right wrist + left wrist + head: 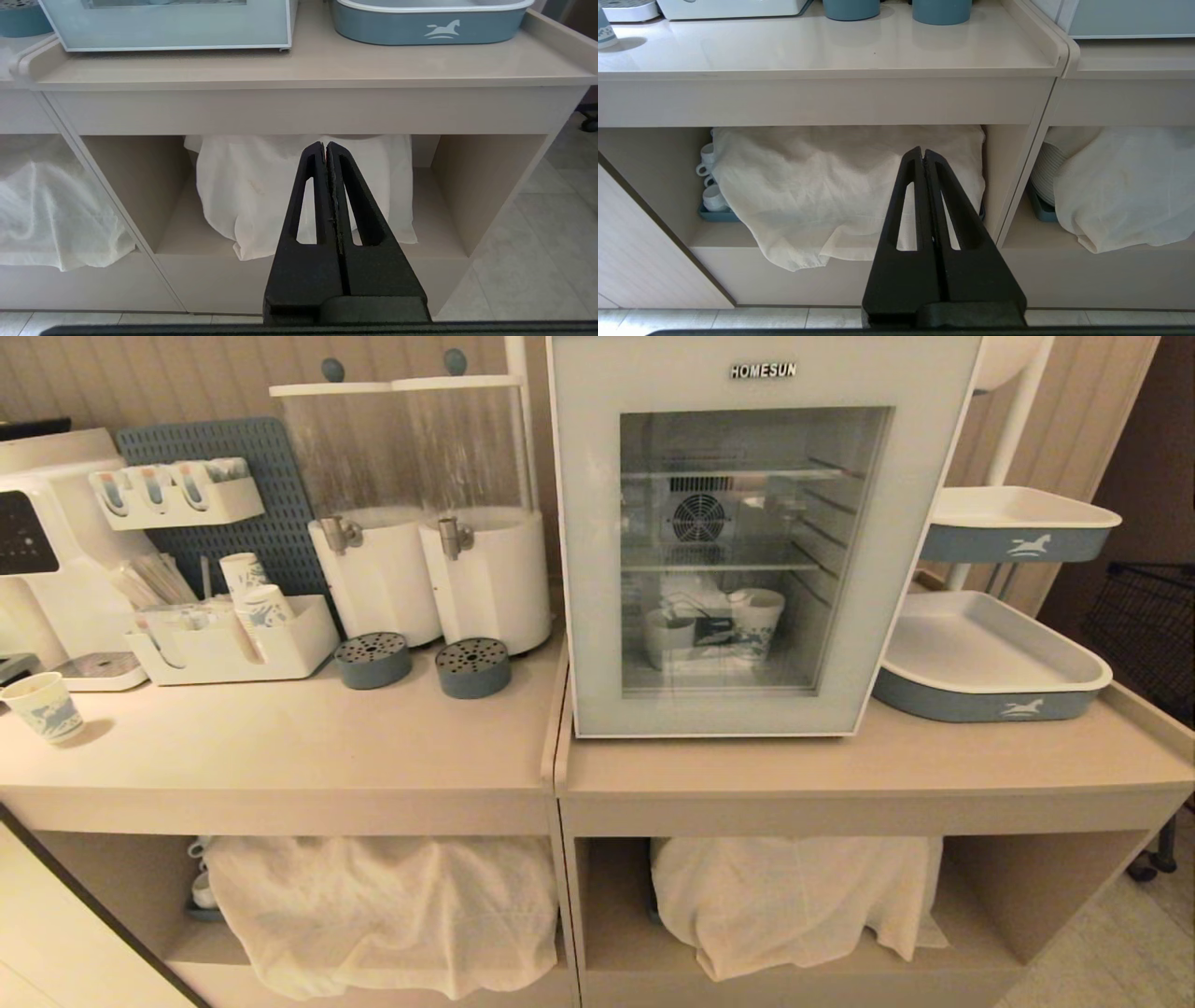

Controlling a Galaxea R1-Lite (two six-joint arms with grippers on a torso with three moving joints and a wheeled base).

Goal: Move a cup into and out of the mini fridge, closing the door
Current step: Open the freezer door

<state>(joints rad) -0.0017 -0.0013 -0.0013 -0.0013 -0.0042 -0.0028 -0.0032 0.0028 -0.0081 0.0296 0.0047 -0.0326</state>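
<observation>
Two pale beige counters (280,747) stood side by side before a ribbed wall, each with an open shelf beneath holding something draped in white cloth (383,915). On the right-hand counter, at the centre top of the head view, sat the mini fridge (761,373), its HOMESUN lettering near the upper edge. The door (588,569) was shut flat against the cabinet, and through its glass window the rear fan and wire shelves showed. On the fridge floor, at the lower left of the window, stood the cup (668,637), squat and white, with a taller patterned paper cup (758,621) just to its right; a small dark item lay between them that could not be made out.

To the right of the fridge were two blue-sided trays (990,705) with a horse emblem, one on the counter and one raised above it. At the left of the frame stood two cylindrical drink dispensers (429,579), two round blue drip cups (373,661), a white organiser with paper cups, and one lone paper cup (42,707) at the far left edge.

Neither arm appeared in the head view. In the left wrist view, the left gripper (923,151) had its black fingers pressed together and empty, pointing at the left shelf's cloth. The right gripper (325,145) was likewise closed on nothing, aimed at the right shelf below the fridge.
</observation>
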